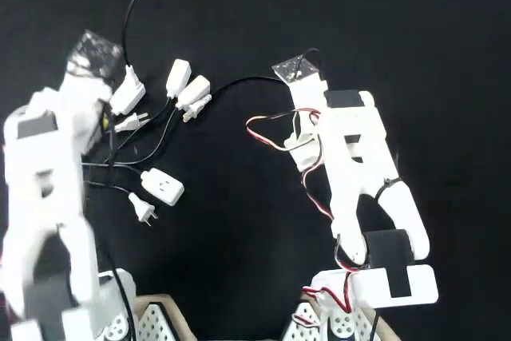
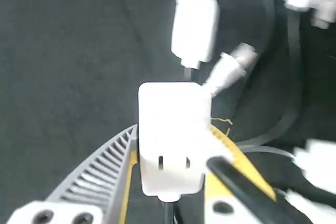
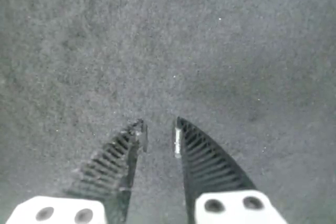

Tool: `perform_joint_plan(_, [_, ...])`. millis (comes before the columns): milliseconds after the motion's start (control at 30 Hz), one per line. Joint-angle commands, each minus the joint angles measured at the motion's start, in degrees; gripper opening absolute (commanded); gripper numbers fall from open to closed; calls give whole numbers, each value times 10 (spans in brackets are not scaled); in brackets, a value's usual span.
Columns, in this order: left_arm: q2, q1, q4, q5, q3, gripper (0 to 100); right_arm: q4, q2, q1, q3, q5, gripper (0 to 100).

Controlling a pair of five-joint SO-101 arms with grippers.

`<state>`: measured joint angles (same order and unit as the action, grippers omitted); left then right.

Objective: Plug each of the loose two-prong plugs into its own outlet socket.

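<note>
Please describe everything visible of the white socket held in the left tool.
The socket is a white block with rounded corners, plastic by its look, with two narrow slots on one face. The left tool is shut on it: a grey ribbed finger presses one side, a yellow one the other. A white plug with a black cord is plugged into its side. It is held clear of the black table.

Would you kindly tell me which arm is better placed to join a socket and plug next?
Left. The left gripper clamps an outlet socket, with a loose plug lying close beside it. The right gripper hangs mostly shut over bare table, away from the cables.
</note>
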<state>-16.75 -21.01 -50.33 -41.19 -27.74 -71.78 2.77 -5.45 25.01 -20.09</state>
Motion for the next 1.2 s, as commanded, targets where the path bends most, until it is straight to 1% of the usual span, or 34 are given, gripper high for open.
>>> perform_joint_plan(0, [172,-24,18,20,182,29,3,1,7,-30,1,81])
perform_joint_plan(100, [300,-36,17,70,308,29,3,1,7,-30,1,81])
perform_joint_plan(167, [377,-35,12,87,384,33,3,1,6,-30,1,81])
perform_joint_plan(233, [446,-27,-16,96,458,34,3,1,6,-30,1,81])
perform_joint_plan(333, [541,-15,-87,98,576,35,3,1,6,-30,1,81])
perform_joint_plan(367, [571,-15,-109,103,620,49,3,1,6,-30,1,81])
perform_joint_plan(467, [651,-28,-176,132,749,155,3,1,6,-30,1,81])
perform_joint_plan(533, [697,-33,-223,123,827,239,3,1,6,-30,0,81])
perform_joint_plan(600, [737,-35,-278,116,899,299,3,1,6,-30,0,81])
perform_joint_plan(800, [796,-22,-489,93,1128,310,3,1,5,-30,-1,81])
perform_joint_plan(833, [801,-20,-511,93,1163,310,3,1,5,-30,-1,81])
perform_joint_plan(900, [803,-22,-507,98,1185,310,3,1,5,-30,0,81])
perform_joint_plan(1000, [796,-24,-508,98,1164,310,3,1,5,-29,0,81])
perform_joint_plan(1100, [772,-24,-509,99,1088,310,3,1,5,-29,0,81])
perform_joint_plan(1167, [725,-28,-509,102,1011,310,3,0,5,-29,0,81])
